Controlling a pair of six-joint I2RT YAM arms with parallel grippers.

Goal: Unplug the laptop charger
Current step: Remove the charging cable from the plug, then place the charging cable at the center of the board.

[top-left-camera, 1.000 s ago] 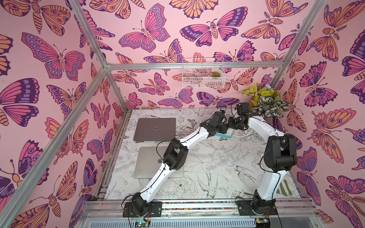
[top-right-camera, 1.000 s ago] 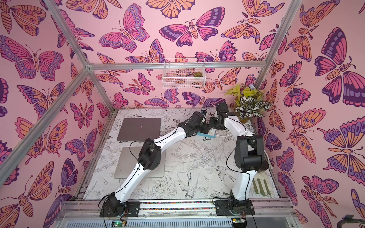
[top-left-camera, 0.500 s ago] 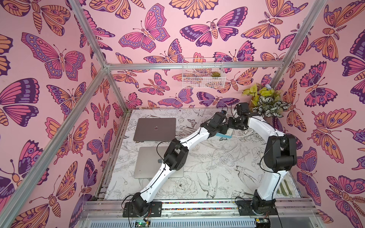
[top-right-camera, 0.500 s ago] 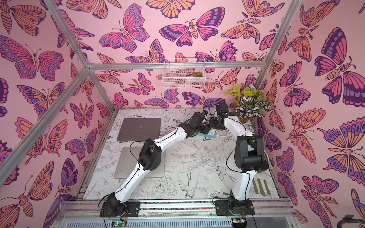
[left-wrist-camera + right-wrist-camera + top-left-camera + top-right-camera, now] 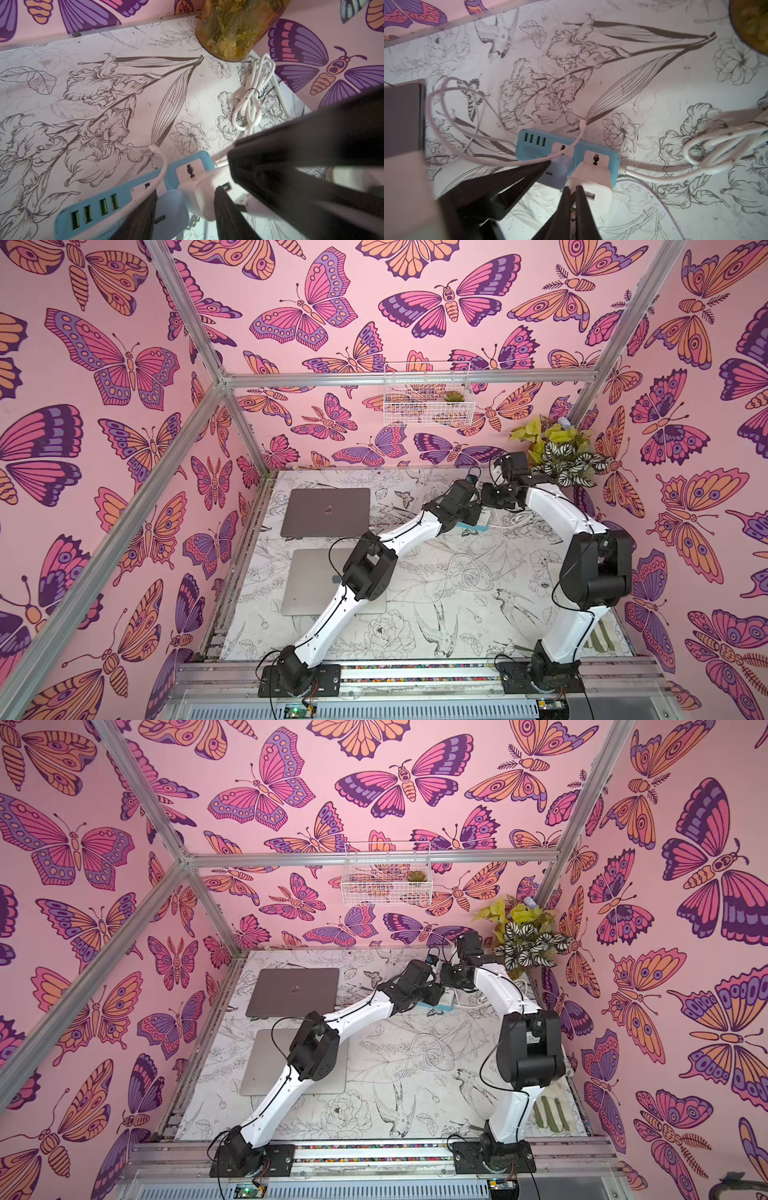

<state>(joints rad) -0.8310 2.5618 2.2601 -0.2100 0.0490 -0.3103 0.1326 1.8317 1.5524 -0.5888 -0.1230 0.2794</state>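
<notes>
On the worktop (image 5: 654,83), blue power strip (image 5: 529,149) bearing pale blue charger (image 5: 560,172) and white charger (image 5: 591,176), left fingers (image 5: 143,216) spread astride them, right fingers (image 5: 583,212) pressed together above white charger

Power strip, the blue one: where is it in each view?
Both top views: strip right of centre, back half.
Left wrist: bottom left.
Right wrist: centre.
Landmark in all four: plant.

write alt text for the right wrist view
A blue power strip on a flower-printed table holds a pale blue charger and a white charger. The shut right gripper sits at the white charger's edge; white cables trail across the table.
</notes>
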